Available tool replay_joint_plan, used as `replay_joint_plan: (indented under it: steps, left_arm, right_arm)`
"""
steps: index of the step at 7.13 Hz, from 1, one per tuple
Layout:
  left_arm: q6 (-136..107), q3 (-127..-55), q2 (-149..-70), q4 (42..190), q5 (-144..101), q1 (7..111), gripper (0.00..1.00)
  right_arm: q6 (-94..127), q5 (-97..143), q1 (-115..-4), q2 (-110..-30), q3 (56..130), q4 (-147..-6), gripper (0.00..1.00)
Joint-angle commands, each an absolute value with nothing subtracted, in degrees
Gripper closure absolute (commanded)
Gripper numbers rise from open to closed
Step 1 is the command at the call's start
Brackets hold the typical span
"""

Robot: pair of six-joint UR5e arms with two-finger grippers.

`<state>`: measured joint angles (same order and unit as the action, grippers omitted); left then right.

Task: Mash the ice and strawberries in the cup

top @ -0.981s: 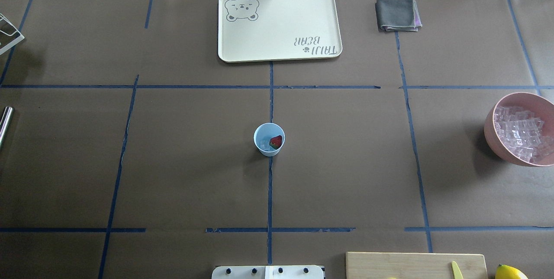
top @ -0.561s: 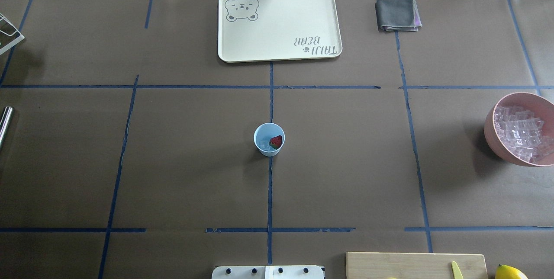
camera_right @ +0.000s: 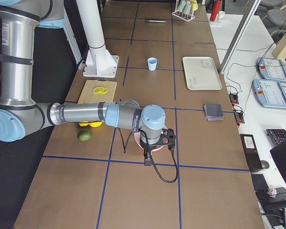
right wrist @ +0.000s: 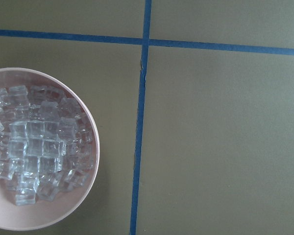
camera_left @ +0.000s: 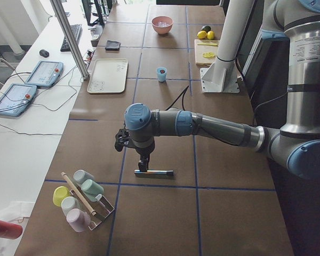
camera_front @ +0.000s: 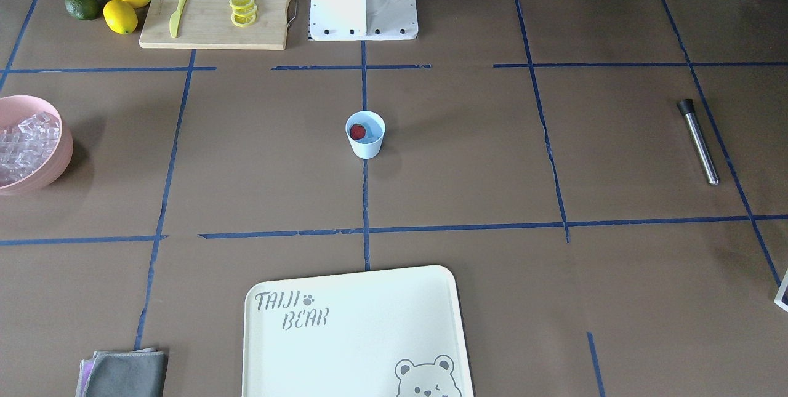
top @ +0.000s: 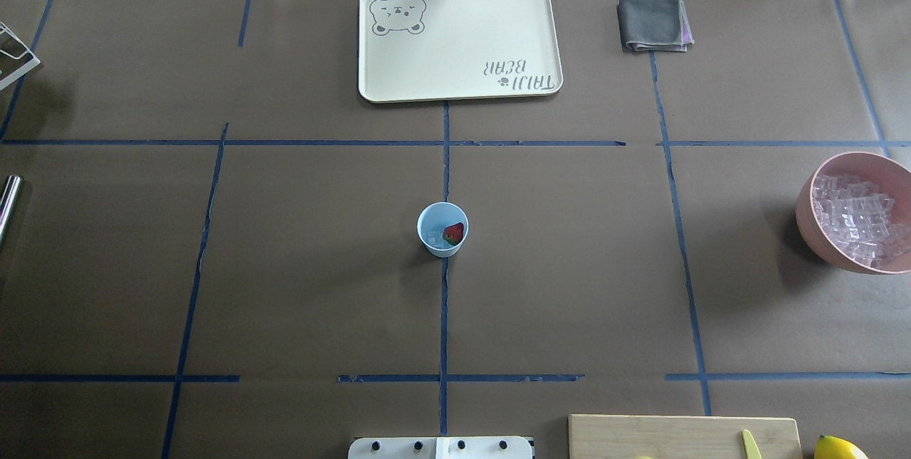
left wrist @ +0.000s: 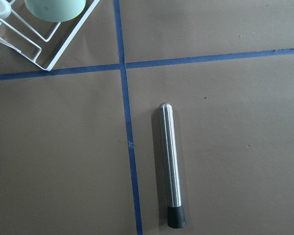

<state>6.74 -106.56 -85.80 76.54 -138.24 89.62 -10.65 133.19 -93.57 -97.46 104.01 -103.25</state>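
Overhead exterior view, nearest first: a cutting board [top: 662,438] sat at the counter's [top: 569,267] near edge. At centre stood the cup [top: 442,229], upright on a blue tape line, with the strawberry [top: 453,233] against its right inner wall and the ice [top: 432,237] beside it. Off right, the pink bowl [top: 808,220] held a heap of cubes [top: 854,217]. At the far edge lay the tray [top: 462,39]. From the sides, the left claw [camera_left: 144,161] hung over a steel muddler [left wrist: 170,164] and the right claw [camera_right: 147,160] beside the bowl. Whether either was spread or closed, I could not tell.
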Motion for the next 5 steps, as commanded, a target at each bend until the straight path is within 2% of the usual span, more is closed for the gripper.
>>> replay_joint_plan:
  steps: [1, 5]
  left_arm:
    - [6.68, -107.31, -85.87, 76.38, -138.34, 89.56, 0.0]
    - [6.68, -106.44, -85.87, 76.29, -138.51, 89.12, 0.0]
  right_arm:
    - [-10.9, 133.24, -93.52, -97.47, 104.68, -103.18, 0.0]
    - [-10.9, 133.24, -93.16, -97.56, 104.5, -103.27, 0.0]
